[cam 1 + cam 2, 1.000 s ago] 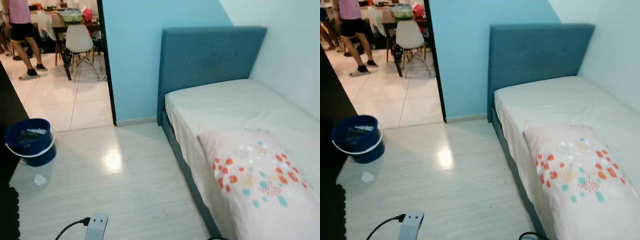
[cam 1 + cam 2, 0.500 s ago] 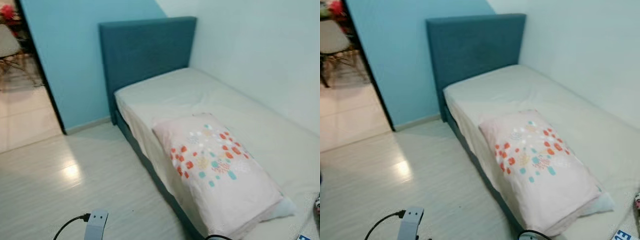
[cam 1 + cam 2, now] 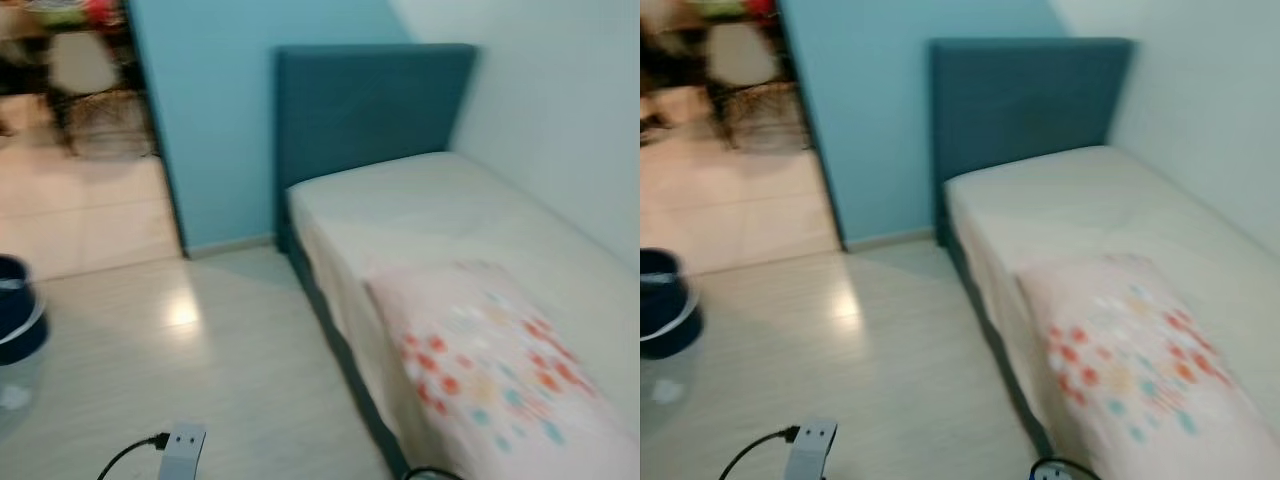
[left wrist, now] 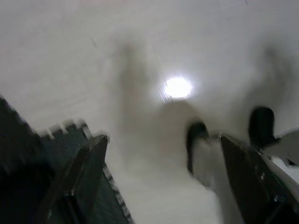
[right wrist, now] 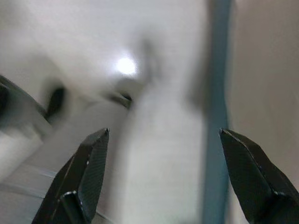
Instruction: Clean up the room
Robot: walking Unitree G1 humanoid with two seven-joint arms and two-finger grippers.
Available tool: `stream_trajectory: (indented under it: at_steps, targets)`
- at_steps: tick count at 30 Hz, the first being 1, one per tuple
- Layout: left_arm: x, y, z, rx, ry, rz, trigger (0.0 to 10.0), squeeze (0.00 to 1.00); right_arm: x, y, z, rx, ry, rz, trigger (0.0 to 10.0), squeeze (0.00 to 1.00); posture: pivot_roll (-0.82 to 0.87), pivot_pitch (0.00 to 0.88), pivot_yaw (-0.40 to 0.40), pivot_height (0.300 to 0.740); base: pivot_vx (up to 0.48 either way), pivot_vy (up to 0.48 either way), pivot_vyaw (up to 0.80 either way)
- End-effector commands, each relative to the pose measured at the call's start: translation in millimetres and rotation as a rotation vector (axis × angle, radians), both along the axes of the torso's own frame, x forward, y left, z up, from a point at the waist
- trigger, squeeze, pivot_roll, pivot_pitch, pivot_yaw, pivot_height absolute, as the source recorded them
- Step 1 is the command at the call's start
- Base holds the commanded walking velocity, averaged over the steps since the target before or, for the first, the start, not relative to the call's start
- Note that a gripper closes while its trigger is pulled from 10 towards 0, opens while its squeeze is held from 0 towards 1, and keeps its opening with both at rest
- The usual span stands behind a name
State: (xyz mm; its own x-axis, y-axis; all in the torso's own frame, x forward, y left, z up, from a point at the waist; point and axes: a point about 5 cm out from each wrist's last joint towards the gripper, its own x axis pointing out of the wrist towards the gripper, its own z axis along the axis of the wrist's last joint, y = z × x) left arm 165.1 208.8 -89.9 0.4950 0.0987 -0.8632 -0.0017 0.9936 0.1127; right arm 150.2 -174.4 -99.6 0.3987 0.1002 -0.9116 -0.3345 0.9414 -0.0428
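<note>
1. The thing to clean up looks like the small white scrap (image 3: pixel 14 397) on the floor. It lies well out in front of both grippers and off to the left, just beside the blue bin (image 3: pixel 18 312). The left gripper (image 4: pixel 161 186) is on that side, so I think the left arm is nearer to it.
2. The scrap is a blurry little lump. I cannot tell if it has a long side.
3. The left gripper hangs low over the floor (image 3: pixel 240 380) with its 2 black fingers (image 4: pixel 86 175) spread wide apart. It holds nothing.
4. The right gripper (image 5: pixel 163 179) hangs low too, near the blue side of the bed (image 3: pixel 450 230). Its 2 fingers (image 5: pixel 88 175) are spread wide, with nothing between them.
5. The floor is pale, smooth and shiny, with a bright spot of light on it. A thin scrap may lie flat there and be hard to pinch.
6. A flowery pillow (image 3: pixel 490 370) lies on the bed, near its open edge. A blue headboard (image 3: pixel 370 110) stands at the far end.
7. A doorway on the left opens to another room with a white chair (image 3: pixel 82 62).
8. The head pictures are blurry, so I think the robot is turning.
</note>
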Motion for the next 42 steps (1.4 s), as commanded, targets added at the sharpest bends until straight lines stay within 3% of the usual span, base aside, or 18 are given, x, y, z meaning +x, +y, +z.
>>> stream_trajectory:
  at_steps: [1, 14, 19, 24, 33, 34, 39, 42]
  targets:
    - [16.6, -10.6, 6, -0.021, -0.054, -0.023, 10.0, 0.0, -9.7, -11.2, -3, -0.028, 0.039, 0.003, 10.0, 0.0, -0.02, 0.0, -0.039, 0.74, 0.398, 0.0, 0.78]
    - [15.1, -8.9, 6, -0.01, -0.047, -0.047, 10.0, 0.0, -12.8, -12.5, -4, -0.062, 0.043, -0.035, 10.0, 0.0, -0.01, 0.0, -0.031, 0.74, 0.395, 0.0, 0.18]
    - [14.4, -8.9, 5, -0.009, -0.045, -0.054, 10.0, 0.0, -15.6, -10.6, -5, -0.044, 0.054, -0.059, 10.0, 0.0, -0.01, 0.0, -0.028, 0.74, 0.39, 0.0, -0.71]
    - [14.0, -9.3, 5, -0.006, -0.041, -0.066, 10.0, 0.0, -16.0, -15.9, -5, -0.087, 0.051, -0.085, 10.0, 0.0, -0.01, 0.0, -0.026, 0.74, 0.37, 0.0, -0.78]
    - [12.1, -9.1, 4, -0.008, -0.033, -0.076, 10.0, 0.0, -3.8, -29.3, 1, -0.095, -0.012, -0.26, 10.0, 0.0, -0.01, 0.0, -0.024, 0.74, 0.339, 0.0, -0.77]
    - [12.1, -9.8, 4, -0.012, -0.03, -0.078, 10.0, 0.0, 6.1, -33.3, 6, -0.068, -0.047, -0.338, 10.0, 0.0, -0.01, 0.0, -0.025, 0.74, 0.0, 0.0, -0.77]
    - [12.3, -10.1, 4, -0.012, -0.031, -0.08, 10.0, 0.0, 20.8, -31.1, 11, 0.021, -0.086, -0.422, 10.0, 0.0, -0.01, 0.0, -0.022, 0.74, 0.0, 0.0, -0.77]
    - [11.5, -8.5, 4, 0.003, -0.027, -0.088, 10.0, 0.0, 37.3, -14.3, 17, 0.19, -0.114, -0.437, 10.0, 0.0, -0.02, 0.0, -0.02, 0.74, 0.0, 0.0, -0.77]
